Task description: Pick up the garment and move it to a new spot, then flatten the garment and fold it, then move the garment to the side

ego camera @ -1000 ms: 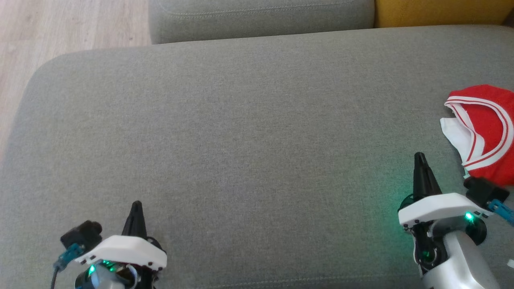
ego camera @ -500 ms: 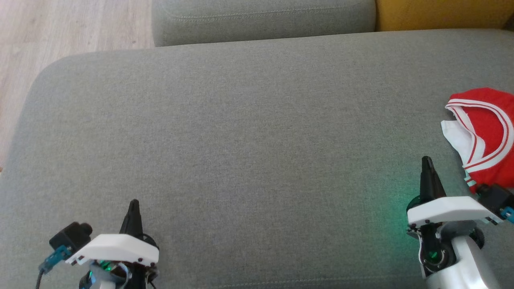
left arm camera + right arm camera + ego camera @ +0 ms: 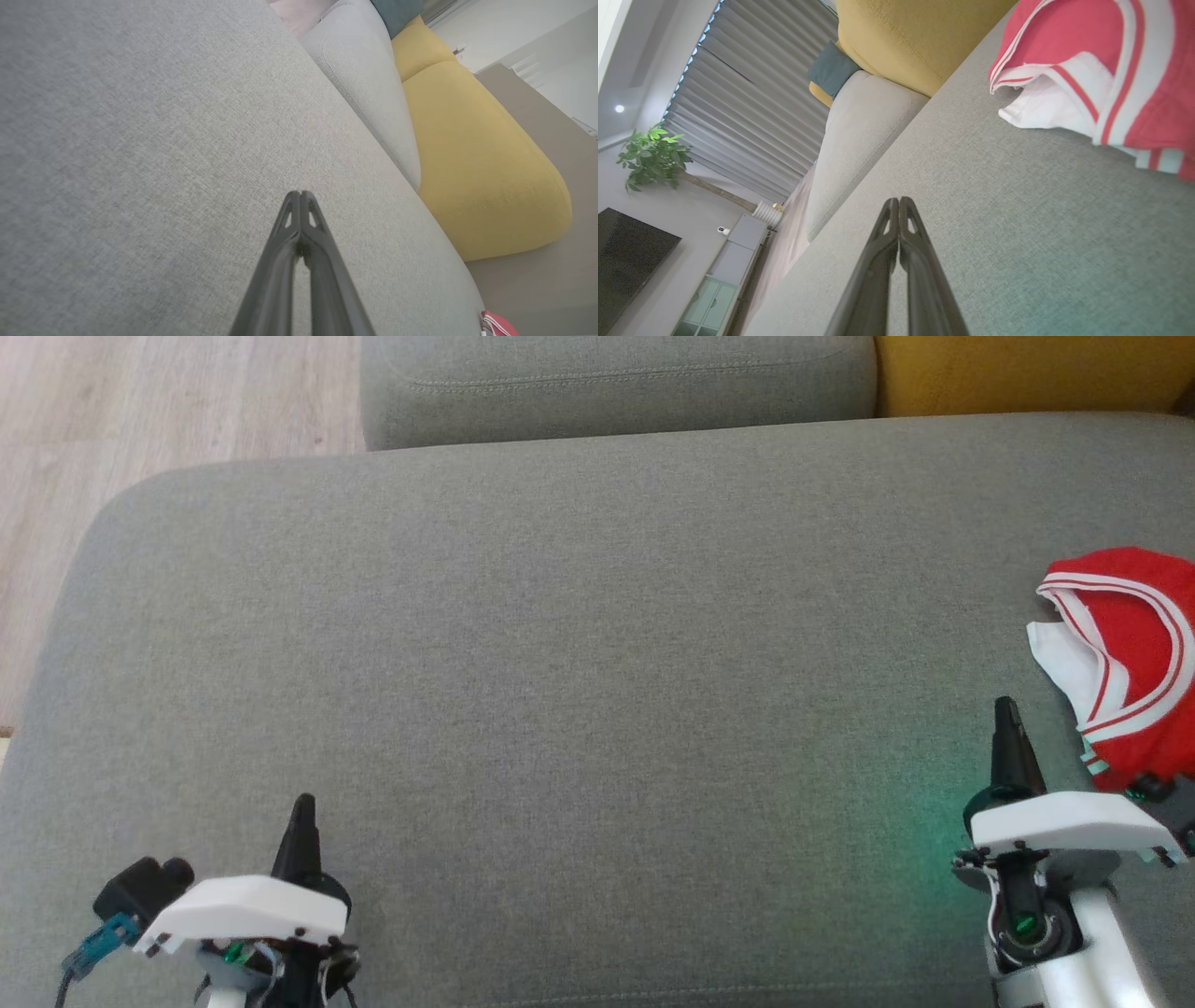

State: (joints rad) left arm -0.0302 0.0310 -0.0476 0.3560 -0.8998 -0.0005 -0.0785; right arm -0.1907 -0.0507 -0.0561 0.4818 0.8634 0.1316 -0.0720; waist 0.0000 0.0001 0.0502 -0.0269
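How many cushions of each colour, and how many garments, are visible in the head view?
Grey cushions: 2, the near grey cushion and the far grey cushion
Yellow cushion: 1
Red-and-white garment: 1
Total: 4

Matt woven grey cushion (image 3: 560,644), soft cloth garment (image 3: 1134,644)

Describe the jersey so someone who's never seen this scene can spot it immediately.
Start from the big grey sofa seat that spans the head view. At its right edge, nearer than the yellow cushion, lies a crumpled sports jersey. It is red with a white sleeve and red-and-white striped trim, against plain grey and yellow upholstery.
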